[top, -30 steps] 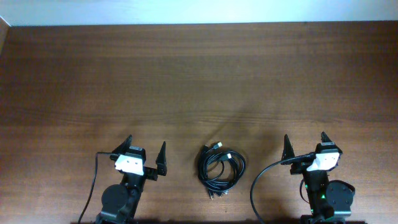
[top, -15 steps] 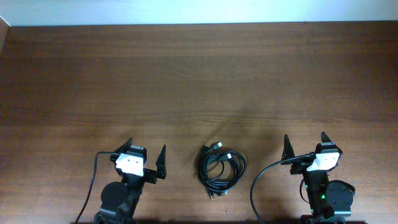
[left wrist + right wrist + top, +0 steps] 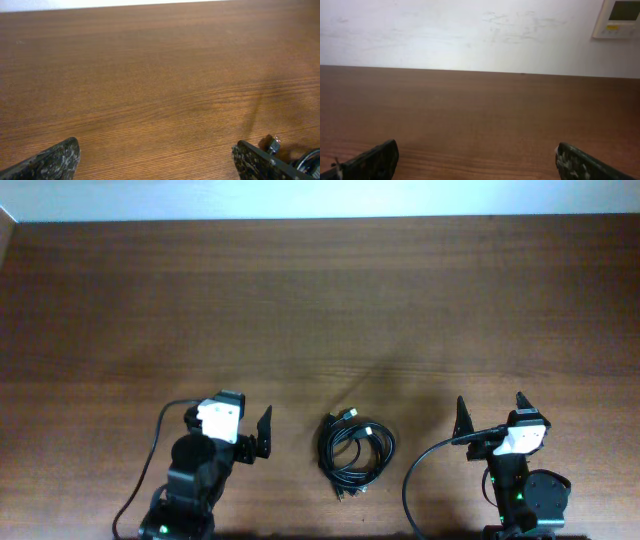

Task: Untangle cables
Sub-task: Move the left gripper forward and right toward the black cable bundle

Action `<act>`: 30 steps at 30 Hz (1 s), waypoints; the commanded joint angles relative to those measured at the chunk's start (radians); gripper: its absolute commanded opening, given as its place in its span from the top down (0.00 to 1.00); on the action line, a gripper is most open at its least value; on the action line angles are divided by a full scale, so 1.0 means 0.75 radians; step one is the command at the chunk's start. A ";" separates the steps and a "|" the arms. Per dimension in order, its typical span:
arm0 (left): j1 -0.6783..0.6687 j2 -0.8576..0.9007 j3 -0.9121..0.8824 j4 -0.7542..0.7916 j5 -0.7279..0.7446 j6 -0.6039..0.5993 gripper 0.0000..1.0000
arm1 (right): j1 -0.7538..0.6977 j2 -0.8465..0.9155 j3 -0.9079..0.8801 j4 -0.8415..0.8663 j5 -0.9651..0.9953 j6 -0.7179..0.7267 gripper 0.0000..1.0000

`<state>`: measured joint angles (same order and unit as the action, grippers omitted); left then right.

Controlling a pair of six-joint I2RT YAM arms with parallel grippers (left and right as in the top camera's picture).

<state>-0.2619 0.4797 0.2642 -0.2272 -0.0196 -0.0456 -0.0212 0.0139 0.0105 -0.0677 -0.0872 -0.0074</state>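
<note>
Overhead view first: the cables [image 3: 355, 452] sit as one loose black coil at the bottom middle of the frame, on the wooden table [image 3: 300, 300], right between the two arms. The left gripper [image 3: 247, 423] is just left of the coil and angled toward it, with its jaws spread wide and nothing in them. The right gripper [image 3: 490, 406] is off to the lower right, also wide open and empty.

Left wrist view: the fingers [image 3: 52, 161] frame bare wood. A small plug [image 3: 272, 145] and a bit of cord peek in at the lower right corner, beside the other finger.

Right wrist view: the open fingers [image 3: 375, 157] show only tabletop and wall, no cables.

I'd guess the cords are light, thin and floppy, so lifting one strand will probably drag the whole coil along. The loops are too small here to tell how many cords there are or how they cross. The best grab looks like a plug end sticking out at the top of the coil, or an outer loop, with the other gripper pinning the rest.
</note>
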 commanded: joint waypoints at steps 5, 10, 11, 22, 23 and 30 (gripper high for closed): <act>0.006 0.423 0.225 -0.032 0.043 0.021 0.01 | 0.011 -0.010 -0.007 -0.010 0.018 0.000 0.01; 0.007 0.659 0.365 -0.118 0.068 0.022 0.01 | 0.011 -0.010 -0.007 -0.010 0.018 0.000 0.01; 0.006 0.690 0.385 -0.131 0.068 0.022 0.01 | 0.011 -0.010 -0.007 -0.010 0.018 0.000 0.01; 0.007 0.825 0.481 -0.225 0.077 0.027 0.01 | 0.011 -0.010 -0.007 -0.010 0.018 0.000 0.01; 0.006 0.825 0.482 -0.229 0.077 0.027 0.01 | 0.011 -0.010 -0.007 -0.010 0.018 0.000 0.01; 0.006 0.839 0.493 -0.258 0.087 0.028 0.01 | 0.011 -0.010 -0.007 -0.010 0.018 0.000 0.01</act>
<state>-0.2619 1.0935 0.6022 -0.4080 0.0277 -0.0452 -0.0212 0.0139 0.0105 -0.0677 -0.0860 -0.0071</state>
